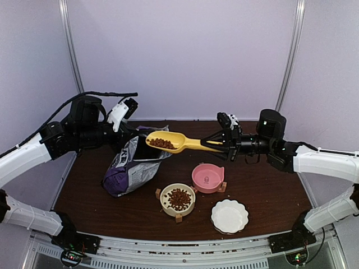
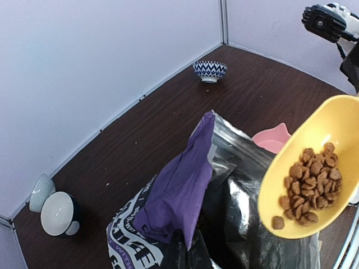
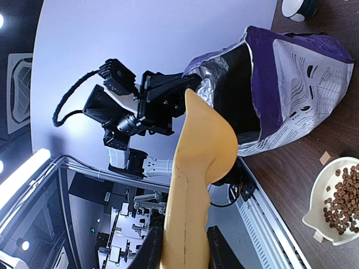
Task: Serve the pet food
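The right gripper (image 1: 216,144) is clamping the handle of a yellow scoop (image 1: 182,143), its jaws pressing in from both sides. A heap of pet food (image 1: 161,143) is lying in the scoop's bowl, out beyond the fingertips and over the mouth of the purple bag (image 1: 132,168). The left gripper (image 1: 133,133) is pinching the bag's top edge, jaws together. More kibble is sitting in a cream bowl (image 1: 166,207) on the table (image 1: 263,196), below the right gripper.

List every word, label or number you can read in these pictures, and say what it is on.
No text reads clearly.
On the purple and silver foil bag: small print on its white panel, too small to read.
Bold black letters low on it: cut off, unreadable.
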Controlling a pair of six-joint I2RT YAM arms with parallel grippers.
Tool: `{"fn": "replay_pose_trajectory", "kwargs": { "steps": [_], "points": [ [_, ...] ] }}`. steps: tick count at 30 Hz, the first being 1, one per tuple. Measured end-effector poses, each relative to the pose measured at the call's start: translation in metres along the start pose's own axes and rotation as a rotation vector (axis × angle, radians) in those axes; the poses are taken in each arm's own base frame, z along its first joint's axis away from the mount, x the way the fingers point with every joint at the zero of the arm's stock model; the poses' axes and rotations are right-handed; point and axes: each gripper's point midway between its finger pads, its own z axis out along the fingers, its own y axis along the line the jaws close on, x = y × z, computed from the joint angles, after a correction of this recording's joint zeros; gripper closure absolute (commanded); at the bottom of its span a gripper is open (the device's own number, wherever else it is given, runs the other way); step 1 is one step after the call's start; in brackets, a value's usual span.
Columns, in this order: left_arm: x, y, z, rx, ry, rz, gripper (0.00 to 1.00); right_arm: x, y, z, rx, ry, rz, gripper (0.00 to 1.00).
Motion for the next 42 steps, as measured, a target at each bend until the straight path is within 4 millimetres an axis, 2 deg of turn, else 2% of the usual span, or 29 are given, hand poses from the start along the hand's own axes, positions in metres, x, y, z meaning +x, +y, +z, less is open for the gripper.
{"fn": "replay_pose_trajectory", "kwargs": {
  "steps": [6, 11, 22, 31, 39, 42],
  "points": [
    [0.000, 0.001, 0.000, -0.007, 0.000, 0.000, 1.00, 0.002, 0.021, -0.016, -0.021, -0.023, -0.036, 0.96],
    [0.000, 0.003, 0.000, -0.017, 0.002, 0.000, 1.00, 0.008, 0.017, -0.037, 0.010, -0.057, -0.042, 0.96],
    [0.000, 0.004, 0.000, -0.022, 0.002, 0.000, 1.00, 0.004, -0.036, -0.087, 0.138, -0.204, 0.031, 0.96],
    [0.000, 0.004, 0.000, -0.022, 0.002, 0.000, 1.00, 0.009, -0.113, -0.124, 0.315, -0.286, 0.155, 0.96],
    [0.000, 0.004, 0.000, -0.022, 0.002, 0.000, 1.00, 0.026, -0.148, -0.141, 0.483, -0.251, 0.182, 0.96],
    [0.000, 0.004, 0.000, -0.022, 0.002, 0.000, 1.00, 0.026, -0.147, -0.144, 0.530, -0.231, 0.162, 0.95]
  ]
}}
